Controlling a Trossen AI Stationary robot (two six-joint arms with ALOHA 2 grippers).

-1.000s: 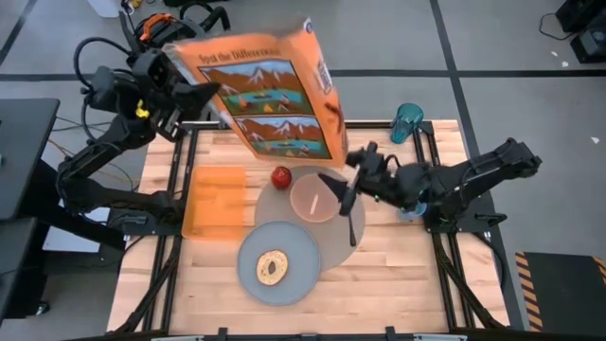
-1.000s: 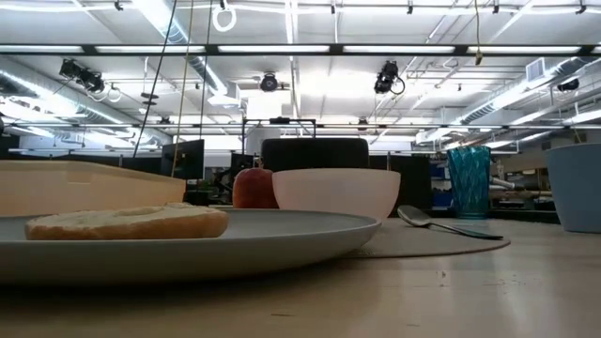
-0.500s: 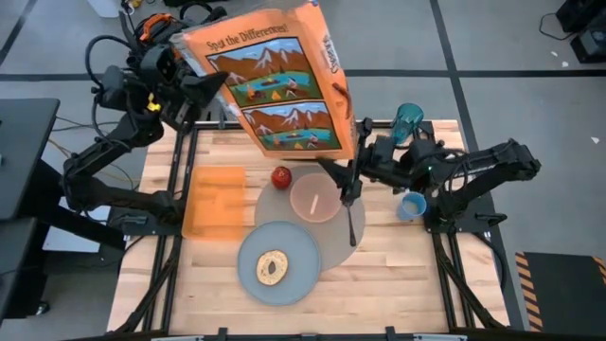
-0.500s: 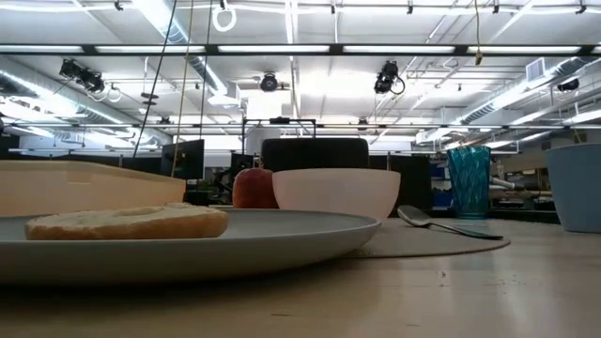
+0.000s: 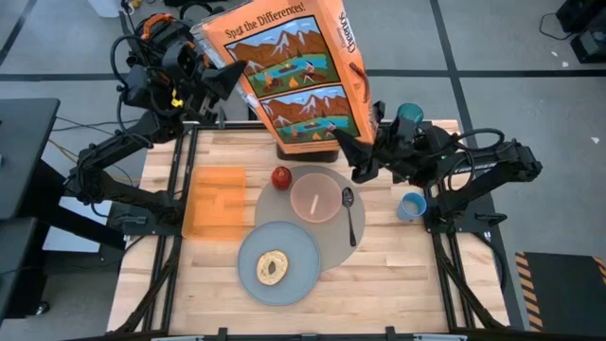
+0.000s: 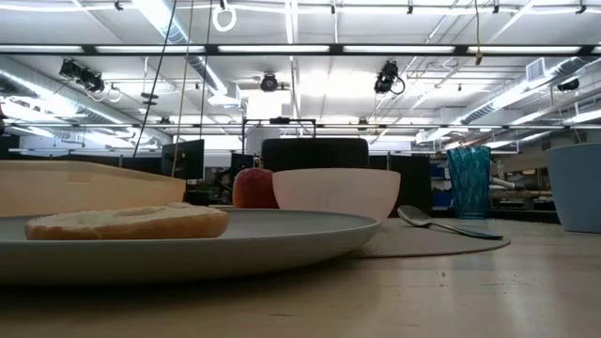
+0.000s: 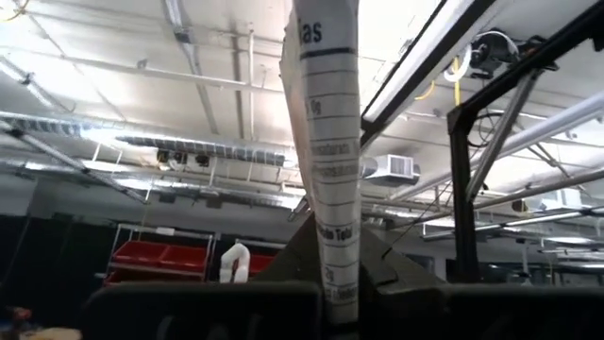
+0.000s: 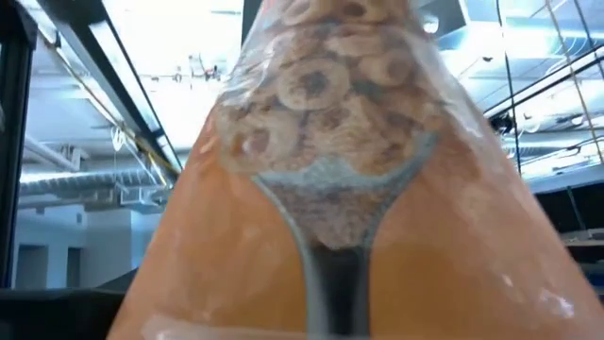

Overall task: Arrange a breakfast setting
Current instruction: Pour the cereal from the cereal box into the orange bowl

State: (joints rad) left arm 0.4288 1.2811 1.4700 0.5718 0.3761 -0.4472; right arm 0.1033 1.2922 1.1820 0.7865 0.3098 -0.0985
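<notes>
My left gripper (image 5: pixel 227 76) is shut on the orange cereal box (image 5: pixel 298 76), held high over the table's far edge. My right gripper (image 5: pixel 355 156) is open at the box's lower right corner, facing its front (image 8: pixel 321 189). On the round grey mat (image 5: pixel 331 242) stand the pink bowl (image 5: pixel 314 197) and the metal spoon (image 5: pixel 348 213). The grey plate (image 5: pixel 294 251) overlaps the mat's near edge and carries the bagel (image 5: pixel 273 268). The red apple (image 5: pixel 281 176) sits by the mat's far edge. The small blue cup (image 5: pixel 411 206) stands to the right. My left gripper pinches the cereal box by a thin edge. It comes slanting upward from the table's left. The box is lifted clear, tilted, its printed back facing up. My right gripper: I cannot tell whether it touches the box.
An orange tray (image 5: pixel 216 201) lies left of the mat. The teal glass (image 5: pixel 409 118) stands at the far right, behind my right arm. A black toaster (image 5: pixel 303 150) shows below the box at the far edge. The near part of the table (image 5: pixel 398 284) is bare wood.
My left gripper has carried the cereal box toward the far edge and the right, turning it more upright. My right gripper has gone from over the bowl and spoon toward the far edge, up to the box's lower right corner. The tableware has stayed still.
</notes>
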